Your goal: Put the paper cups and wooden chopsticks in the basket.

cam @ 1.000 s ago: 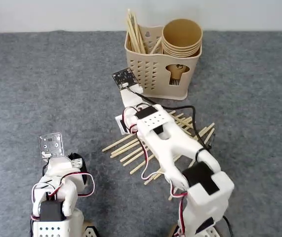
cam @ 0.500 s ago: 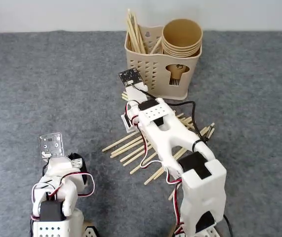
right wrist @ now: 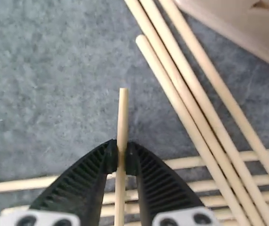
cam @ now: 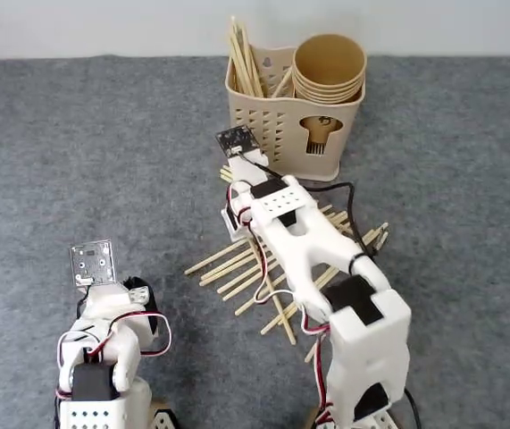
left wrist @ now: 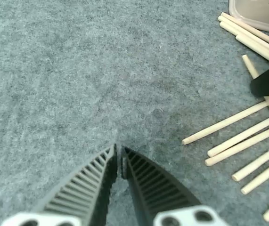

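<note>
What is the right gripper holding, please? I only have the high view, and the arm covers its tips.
Observer: The right gripper is shut on a single chopstick, whose end pokes out past the tips.
Operator: Thank you. Is the left gripper carrying anything?
Observer: No, the left gripper is shut and empty, above bare grey mat.
Operator: And is anything lying close to the held stick?
Observer: Yes, loose chopsticks lie just beyond it, next to the basket.
</note>
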